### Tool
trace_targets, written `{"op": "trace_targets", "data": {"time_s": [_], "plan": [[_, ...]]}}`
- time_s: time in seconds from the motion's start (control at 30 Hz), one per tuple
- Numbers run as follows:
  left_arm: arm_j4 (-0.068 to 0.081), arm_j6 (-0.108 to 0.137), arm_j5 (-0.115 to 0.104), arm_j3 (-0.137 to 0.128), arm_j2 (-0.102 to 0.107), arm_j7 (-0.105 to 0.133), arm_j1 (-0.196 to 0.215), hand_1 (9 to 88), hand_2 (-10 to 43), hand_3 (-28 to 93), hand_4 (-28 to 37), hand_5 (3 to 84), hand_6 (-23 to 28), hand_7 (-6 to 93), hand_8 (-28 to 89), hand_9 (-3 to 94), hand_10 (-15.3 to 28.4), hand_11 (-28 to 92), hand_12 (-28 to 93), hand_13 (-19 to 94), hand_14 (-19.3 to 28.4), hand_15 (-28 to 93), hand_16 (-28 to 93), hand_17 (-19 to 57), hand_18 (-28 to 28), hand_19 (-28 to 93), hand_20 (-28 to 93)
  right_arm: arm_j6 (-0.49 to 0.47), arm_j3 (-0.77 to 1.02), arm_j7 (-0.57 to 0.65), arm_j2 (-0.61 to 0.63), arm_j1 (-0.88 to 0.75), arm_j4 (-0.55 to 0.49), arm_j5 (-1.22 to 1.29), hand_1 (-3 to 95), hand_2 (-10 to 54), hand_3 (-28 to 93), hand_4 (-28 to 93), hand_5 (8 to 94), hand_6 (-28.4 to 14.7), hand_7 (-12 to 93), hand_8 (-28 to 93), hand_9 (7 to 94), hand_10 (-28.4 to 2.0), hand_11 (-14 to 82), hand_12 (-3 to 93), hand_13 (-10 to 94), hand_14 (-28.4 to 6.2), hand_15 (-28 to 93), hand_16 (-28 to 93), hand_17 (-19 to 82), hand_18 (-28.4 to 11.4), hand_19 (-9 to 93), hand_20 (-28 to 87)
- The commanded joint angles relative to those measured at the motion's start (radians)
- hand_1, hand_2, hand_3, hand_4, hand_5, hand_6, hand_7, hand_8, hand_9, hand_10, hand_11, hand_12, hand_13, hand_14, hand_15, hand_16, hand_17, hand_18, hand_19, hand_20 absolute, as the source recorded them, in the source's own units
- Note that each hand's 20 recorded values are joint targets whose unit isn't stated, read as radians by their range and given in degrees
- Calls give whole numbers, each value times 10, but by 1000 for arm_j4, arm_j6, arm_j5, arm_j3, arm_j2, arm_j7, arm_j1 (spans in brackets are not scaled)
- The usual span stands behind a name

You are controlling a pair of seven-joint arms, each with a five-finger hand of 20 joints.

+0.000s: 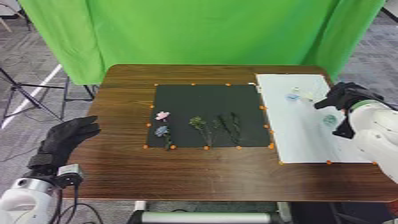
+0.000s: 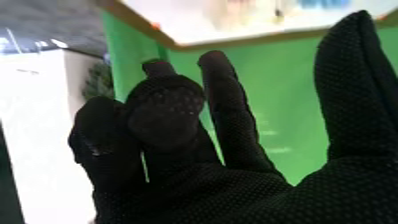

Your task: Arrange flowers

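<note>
A robot's right hand [image 1: 352, 95], fingers loosely bent and apart with nothing visible in their hold, hovers over a white sheet [image 1: 298, 135] at the brown bench's [image 1: 178, 175] right side, while its left hand [image 1: 64, 139] hangs open and empty near the left edge; pink [image 1: 162, 115] and blue flowers [image 1: 162, 131] lie with green stems [image 1: 199, 123] on a black mat [image 1: 209, 100] between them

White sheet [image 1: 300, 146] partly behind the right arm [image 1: 377, 122]; pale things [image 1: 292, 96] on it an unclear blur
</note>
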Motion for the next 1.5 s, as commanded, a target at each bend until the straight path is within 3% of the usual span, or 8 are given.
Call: {"op": "trace_targets", "data": {"time_s": [0.03,0.27,0.57,0.7,0.93,1.1,1.27,1.5], "plan": [[-7,-21,11,-3,2,-17,11,286,75,612,-234,466,37,182,-75,471,162,210,98,383,199,201,-49,75,119,99,120,-84,25,17,5,-75,-13,-11,244,-95,577,-91,487,-7,47,-50,481,-201,63,190,812,-56,666,313,557,-187,932,581],[-8,-17,11,-6,-2,-17,10,286,73,610,-232,467,36,181,-75,471,162,209,99,383,199,201,-48,75,120,99,120,-20,16,44,-2,-108,-7,-20,265,-95,580,-88,495,-6,51,-48,513,-201,69,190,813,-55,670,307,555,-187,932,581],[-9,-13,9,-2,-4,-18,7,287,73,608,-234,466,36,180,-75,471,161,209,98,383,199,201,-47,74,120,99,120,80,-29,48,-12,-114,6,-42,479,-95,621,-132,575,7,111,-68,649,-166,126,225,846,-30,698,301,598,-167,932,624],[-12,-9,6,-9,-5,-16,14,288,74,606,-235,466,38,178,-74,471,162,209,98,384,198,201,-48,74,121,100,120,199,-72,33,2,-80,12,-60,645,-95,500,-109,715,-4,167,97,832,-116,79,413,875,-16,711,306,632,-157,932,651],[-7,-2,1,-19,4,-12,6,287,75,610,-235,466,40,177,-73,471,163,209,98,383,198,201,-48,74,121,100,120,310,-147,1,28,82,-66,-56,658,-95,511,-106,775,-7,189,107,874,-102,84,426,884,-11,710,310,641,-154,932,656],[-3,7,-9,-25,9,-4,0,287,76,609,-236,466,41,178,-72,471,163,210,99,383,198,201,-47,74,121,100,120,301,-310,-44,6,316,-131,71,653,-95,522,-111,780,-6,189,105,879,-106,82,426,885,-12,712,314,643,-153,932,661],[2,27,-18,-16,13,6,-5,284,77,608,-238,467,42,176,-73,471,163,209,97,376,197,196,-48,74,121,101,120,274,-486,-94,-109,529,-130,209,652,-95,525,-112,782,-6,190,106,880,-113,75,421,884,-11,712,316,644,-153,932,665],[1,33,-16,-3,12,9,-10,268,97,606,-256,469,42,176,-73,473,162,209,97,365,192,187,-47,75,116,97,119,219,-607,-120,-339,629,-61,285,651,-95,525,-111,782,-7,189,109,881,-114,72,421,885,-10,711,319,644,-153,932,668]]}}
